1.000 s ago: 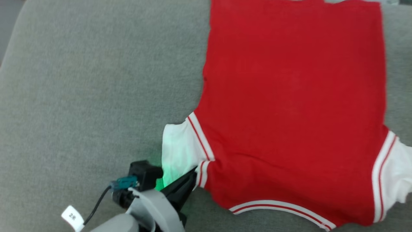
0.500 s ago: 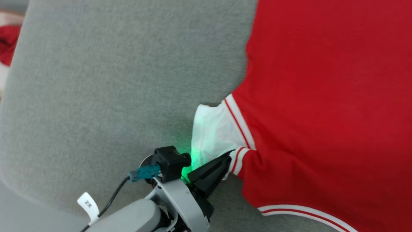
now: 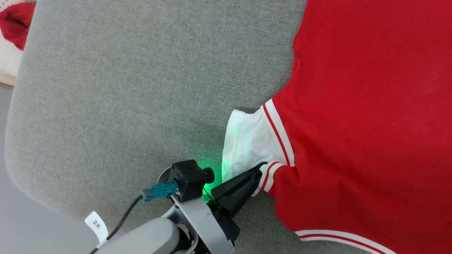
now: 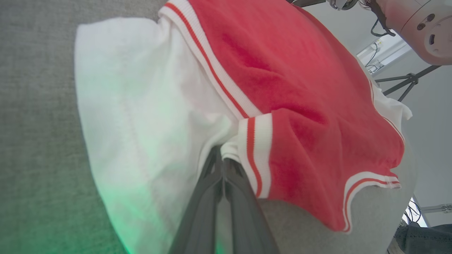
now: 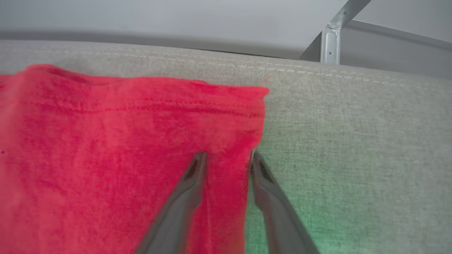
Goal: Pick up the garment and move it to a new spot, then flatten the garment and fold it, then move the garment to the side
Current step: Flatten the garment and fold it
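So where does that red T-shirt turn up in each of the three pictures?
Head view: the garment fills the right side, its white sleeve pinched by the left gripper at lower centre.
Left wrist view: the garment runs from centre to upper right, white sleeve on the left.
Right wrist view: the garment covers the left half, its edge between the right gripper's open fingers.
Shared landmark: the grey cushion under it.

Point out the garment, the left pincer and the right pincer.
garment (image 3: 370, 106), head view, red body.
left pincer (image 4: 221, 155), left wrist view, shut fingertips.
right pincer (image 5: 227, 155), right wrist view, between parted fingertips.
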Controlling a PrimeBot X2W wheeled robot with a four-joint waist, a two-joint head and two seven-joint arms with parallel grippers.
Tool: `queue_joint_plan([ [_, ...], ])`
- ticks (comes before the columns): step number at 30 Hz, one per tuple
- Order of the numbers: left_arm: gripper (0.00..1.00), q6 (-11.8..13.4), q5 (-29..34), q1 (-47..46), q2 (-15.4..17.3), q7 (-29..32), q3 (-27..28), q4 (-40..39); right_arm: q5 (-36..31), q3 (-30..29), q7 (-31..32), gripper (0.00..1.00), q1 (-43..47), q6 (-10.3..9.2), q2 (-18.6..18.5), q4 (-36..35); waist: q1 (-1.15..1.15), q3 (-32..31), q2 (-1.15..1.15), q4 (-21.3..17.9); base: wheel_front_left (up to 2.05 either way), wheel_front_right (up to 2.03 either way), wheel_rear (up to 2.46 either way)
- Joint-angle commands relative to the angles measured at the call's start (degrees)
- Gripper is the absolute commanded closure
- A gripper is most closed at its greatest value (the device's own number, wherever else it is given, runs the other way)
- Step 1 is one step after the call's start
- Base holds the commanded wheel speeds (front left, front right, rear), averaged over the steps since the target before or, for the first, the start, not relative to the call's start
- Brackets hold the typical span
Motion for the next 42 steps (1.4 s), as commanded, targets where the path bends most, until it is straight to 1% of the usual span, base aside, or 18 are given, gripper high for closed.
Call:
queue_joint_plan([
  [1, 1.00, 1.02, 0.10, 0.66, 1.50, 1.09, -0.31, 2.97, -0.05, 1.26, 0.80, 1.00, 3.78, 0.06, 1.88, 3.42, 0.00, -0.26, 0.00, -0.21, 0.00, 0.00, 0.00],
  [4, 1.00, 0.62, -0.15, 0.82, 1.35, 0.73, -0.37, 3.41, 0.06, 2.17, -0.54, 1.00, 4.67, 0.05, 1.39, 4.26, 0.00, -1.53, 0.00, -0.79, 0.00, 0.00, 0.00],
  [7, 1.00, -0.11, -0.28, 0.72, 1.43, 0.49, -0.49, 4.50, 1.67, 3.36, -2.24, 1.00, 6.24, 0.05, 1.40, 4.69, 0.00, -4.00, 0.00, -1.45, 0.00, 0.00, 0.00],
  [11, 1.00, -0.79, -1.42, 0.52, 0.82, -0.15, 0.33, 5.30, 5.57, 7.36, -4.55, 1.00, 10.53, 0.05, 0.31, 1.83, 0.00, -8.36, 0.00, -2.69, 0.00, 0.00, 0.00],
  [13, 1.00, -0.81, -1.72, 0.76, 1.11, -0.14, 0.48, 5.84, 9.28, 10.14, -4.99, 1.00, 13.77, 0.05, -0.56, -1.40, 0.00, -10.70, 0.00, -3.64, 0.00, 0.00, 0.00],
  [15, 1.00, -0.41, -2.15, 1.26, 1.65, -0.18, 0.77, 6.20, 13.23, 12.83, -4.64, 1.00, 17.91, 0.05, -2.28, -5.49, 0.00, -12.82, 0.00, -4.95, 0.00, 0.00, 0.00],
  [17, 1.00, -0.18, -2.55, 1.67, 2.28, -0.03, 0.91, 6.45, 16.99, 14.97, -4.06, 1.00, 22.72, 0.04, -5.05, -10.13, 0.00, -14.75, 0.00, -6.11, 0.00, 0.00, 0.00],
  [19, 1.00, 0.25, -2.66, 1.92, 2.94, 0.22, 1.11, 6.66, 20.47, 15.87, -3.70, 1.00, 27.82, 0.04, -7.73, -15.07, 0.00, -16.48, 0.00, -7.21, 0.00, 0.00, 0.00],
  [23, 1.00, 1.17, -3.61, 3.22, 4.09, 0.16, 1.55, 7.17, 26.04, 15.37, -3.68, 1.00, 39.22, 0.04, -11.53, -24.43, 0.00, -19.64, 0.00, -9.28, 0.00, 0.00, 0.00],
  [26, 1.00, 1.76, -4.25, 4.06, 4.91, 0.05, 2.07, 6.96, 29.03, 13.14, -3.33, 1.00, 48.38, 0.04, -12.61, -30.95, 0.00, -21.28, 0.00, -10.82, 0.00, 0.00, 0.00],
  [29, 1.00, 2.27, -4.68, 5.10, 5.97, -0.08, 2.41, 6.49, 30.29, 10.15, -2.62, 1.00, 57.17, 0.04, -12.04, -37.08, 0.00, -22.22, 0.00, -12.39, 0.00, 0.00, 0.00],
  [34, 1.00, 2.96, -5.16, 6.01, 7.34, -0.05, 2.69, 5.76, 29.77, 5.93, 0.54, 1.00, 69.78, 0.04, -9.63, -47.08, 0.00, -22.85, 0.00, -14.96, 0.00, 0.00, 0.00],
  [37, 1.00, 3.22, -5.11, 6.02, 7.66, -0.05, 2.81, 5.57, 29.26, 3.87, 2.89, 1.00, 75.95, 0.04, -7.32, -52.58, 0.00, -22.81, 0.00, -16.17, 0.00, 0.00, 0.00],
  [38, 1.00, 3.22, -5.11, 6.02, 7.66, -0.05, 2.81, 5.57, 29.26, 3.87, 2.89, 1.00, 75.95, 0.04, -7.32, -52.58, 0.00, -22.81, 0.00, -16.17, 0.00, 0.00, 0.00],
  [42, 1.00, 3.31, -4.93, 5.63, 7.94, 0.27, 2.71, 5.47, 28.49, 1.46, 5.72, 1.00, 82.29, 0.04, -4.01, -58.23, 0.00, -22.58, 0.00, -17.18, 0.00, 0.00, 0.00],
])
